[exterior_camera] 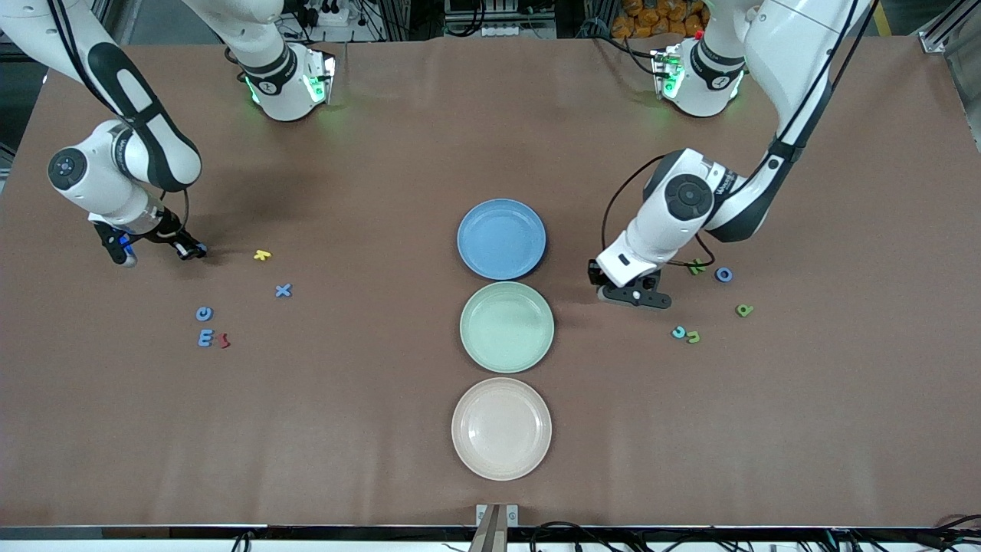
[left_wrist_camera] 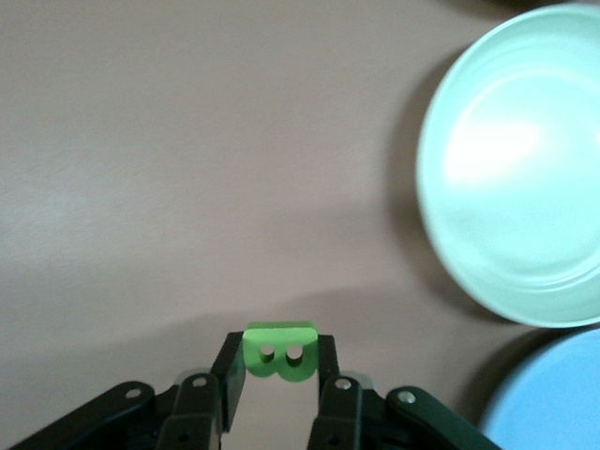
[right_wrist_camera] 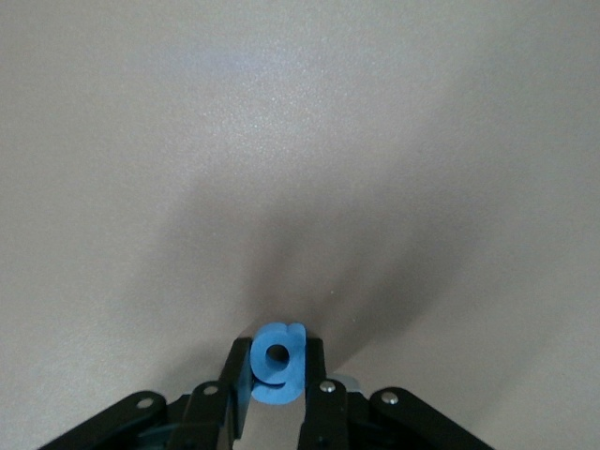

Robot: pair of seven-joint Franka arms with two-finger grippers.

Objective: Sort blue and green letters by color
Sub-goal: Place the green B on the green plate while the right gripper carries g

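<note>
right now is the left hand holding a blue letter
No, the left hand is shut on a green letter beside the green plate.

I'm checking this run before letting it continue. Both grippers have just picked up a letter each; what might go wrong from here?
1. The left gripper pinches its green letter only at the fingertips, so the piece might slip on the way to the green plate.
2. The blue plate touches the green one; a drop near the shared rims could land in the wrong colour.
3. The right gripper carries its blue letter from the right arm's end of the table, a long trip with the same thin grip.
</note>
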